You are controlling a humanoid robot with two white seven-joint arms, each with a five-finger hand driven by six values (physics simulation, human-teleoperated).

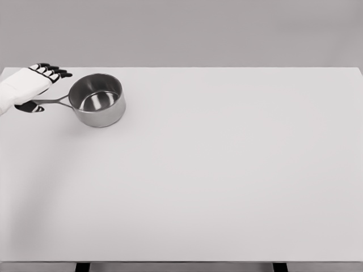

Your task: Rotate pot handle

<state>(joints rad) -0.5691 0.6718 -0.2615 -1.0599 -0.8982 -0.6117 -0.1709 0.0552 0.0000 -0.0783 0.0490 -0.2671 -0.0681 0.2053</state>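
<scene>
Left hand (33, 85) only body part in view. Forearm and back of hand in smooth white shell, rounded, matte, no seams legible. Fingers (52, 71) banded white and black, segments short, tips black. Thumb below, black, partly glossy. No cables, screws or markings discernible at this size. Wrist joint not clearly resolved.

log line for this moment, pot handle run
left hand over handle, fingers spread, grasp unclear | pot upright, far left of table, handle pointing left | right arm out of view
</scene>
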